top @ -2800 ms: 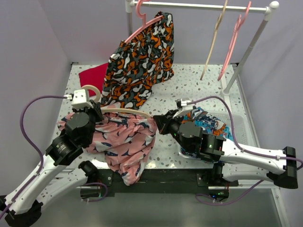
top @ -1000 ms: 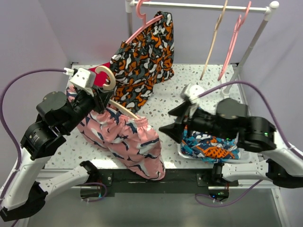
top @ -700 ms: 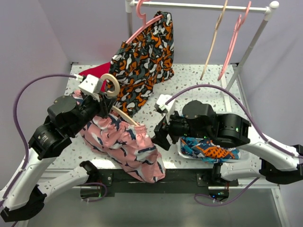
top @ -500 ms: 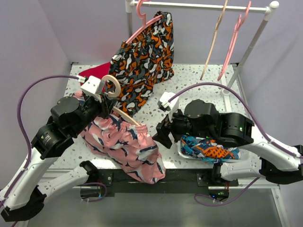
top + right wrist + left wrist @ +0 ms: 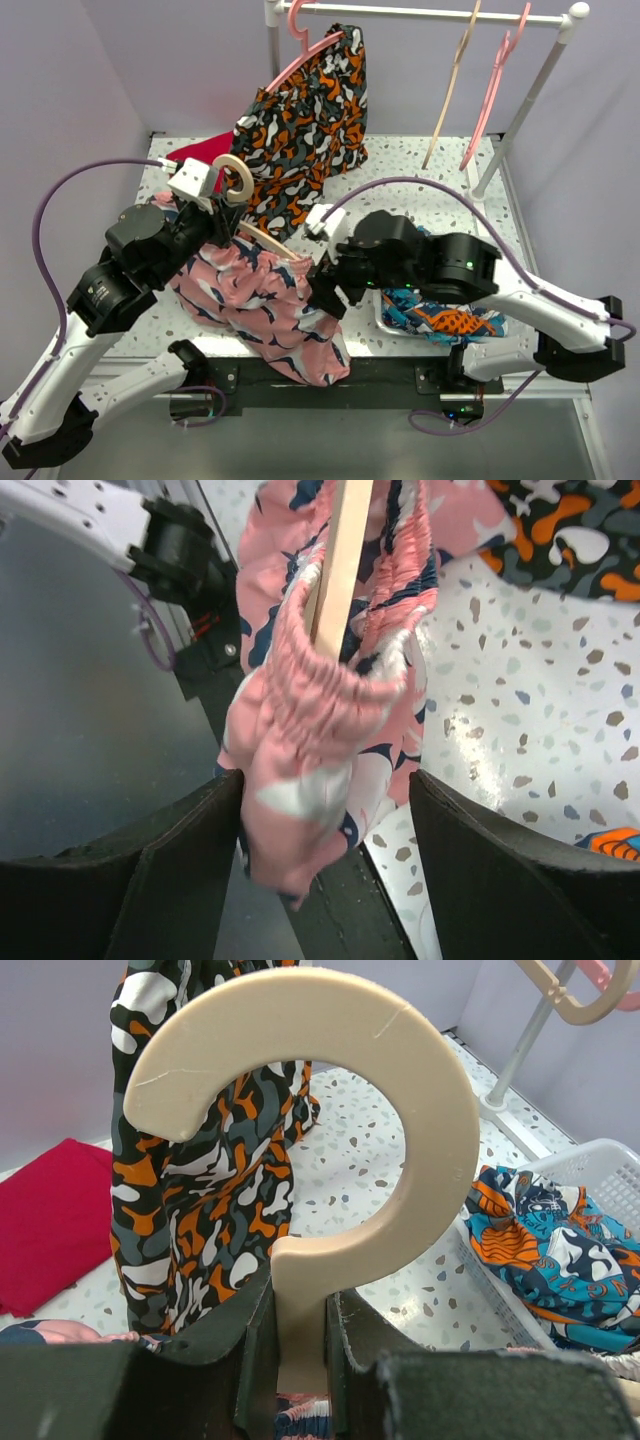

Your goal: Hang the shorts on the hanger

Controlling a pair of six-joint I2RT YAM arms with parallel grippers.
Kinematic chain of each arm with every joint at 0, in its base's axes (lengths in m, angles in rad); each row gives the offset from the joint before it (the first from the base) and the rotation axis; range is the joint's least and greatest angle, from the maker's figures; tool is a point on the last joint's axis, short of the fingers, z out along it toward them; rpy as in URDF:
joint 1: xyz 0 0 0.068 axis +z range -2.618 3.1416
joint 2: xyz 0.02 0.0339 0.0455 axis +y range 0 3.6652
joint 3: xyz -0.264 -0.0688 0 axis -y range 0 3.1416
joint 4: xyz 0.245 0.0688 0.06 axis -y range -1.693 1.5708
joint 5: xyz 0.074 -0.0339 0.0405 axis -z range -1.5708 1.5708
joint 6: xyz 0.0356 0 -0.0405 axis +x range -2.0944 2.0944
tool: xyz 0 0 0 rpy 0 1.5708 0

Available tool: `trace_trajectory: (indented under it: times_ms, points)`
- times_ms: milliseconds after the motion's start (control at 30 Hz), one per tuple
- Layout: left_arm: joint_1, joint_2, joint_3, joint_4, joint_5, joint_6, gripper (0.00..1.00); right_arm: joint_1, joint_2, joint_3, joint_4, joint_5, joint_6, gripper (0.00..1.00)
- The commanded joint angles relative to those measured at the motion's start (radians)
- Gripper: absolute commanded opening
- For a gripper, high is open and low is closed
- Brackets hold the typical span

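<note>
On the left, the left hand (image 5: 300, 1345) pinches the hanger (image 5: 420, 1100) by its neck, just under the curled hook. Its two fingers (image 5: 245, 1355) are pressed against the neck from both sides. The hook points up, and the hanger's thin arm slants down toward the middle. A red cloth (image 5: 203, 153) lies flat on the speckled surface (image 5: 400, 170) behind this hand.

The shorts (image 5: 262, 300) hang from the hanger's arm, lifted up off the surface. The arm goes into the stretchy waistband, which is bunched up around it. The lower part of the shorts droops down past the near edge of the surface.

In the middle at the back, an orange-black-white garment (image 5: 300, 120) hangs on a pink hanger (image 5: 300, 58) from the rail (image 5: 430, 13).

The right hand (image 5: 325, 880) is at the far end of the shorts. Its fingers (image 5: 150, 880) are spread wide, with the bunched end of the waistband between them. The cloth is very near one finger, but it is hard to tell if it touches.

To the right, a blue-orange cloth (image 5: 440, 320) lies in a white basket (image 5: 590, 1165). Behind it, a beige hanger (image 5: 450, 90) and another pink one (image 5: 492, 95) hang on the rail.
</note>
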Motion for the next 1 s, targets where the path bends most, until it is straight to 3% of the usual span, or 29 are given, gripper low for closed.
trace_trajectory:
  times_ms: [0, 67, 333, 433, 633, 733, 767, 833, 867, 933, 967]
  points:
    - [0.001, 0.000, 0.001, 0.088, 0.011, -0.012, 0.00, 0.004, 0.056, 0.062, 0.000, -0.011, -0.026, 0.67]
    - [0.003, -0.001, 0.001, 0.096, 0.023, -0.014, 0.00, 0.003, 0.089, 0.070, 0.008, 0.000, -0.029, 0.56]
    - [0.001, 0.005, -0.031, 0.117, 0.069, -0.029, 0.00, 0.004, 0.125, 0.113, 0.080, -0.003, -0.026, 0.30]
    - [0.003, 0.006, -0.044, 0.131, 0.095, -0.036, 0.00, 0.004, 0.142, 0.121, 0.080, -0.028, -0.029, 0.34]
    - [0.001, 0.008, -0.068, 0.165, 0.133, -0.054, 0.00, 0.004, 0.142, 0.079, 0.096, -0.028, -0.017, 0.29]
    - [0.003, 0.009, -0.080, 0.177, 0.161, -0.062, 0.00, 0.003, 0.130, 0.053, 0.112, -0.014, 0.001, 0.06]
    - [0.003, 0.009, -0.082, 0.180, 0.163, -0.063, 0.02, 0.004, 0.117, 0.046, 0.113, -0.011, 0.003, 0.00]
    - [0.001, 0.005, -0.084, 0.181, 0.173, -0.066, 0.16, 0.004, 0.102, 0.023, 0.118, -0.008, 0.012, 0.00]
    - [0.001, 0.000, -0.082, 0.183, 0.176, -0.066, 0.31, 0.004, 0.081, 0.013, 0.120, -0.008, 0.012, 0.00]
    - [0.001, -0.011, -0.077, 0.181, 0.186, -0.068, 0.48, 0.004, 0.059, -0.019, 0.123, -0.020, 0.014, 0.00]
    - [0.001, -0.017, -0.074, 0.178, 0.187, -0.068, 0.63, 0.004, 0.047, -0.031, 0.123, -0.019, 0.017, 0.00]
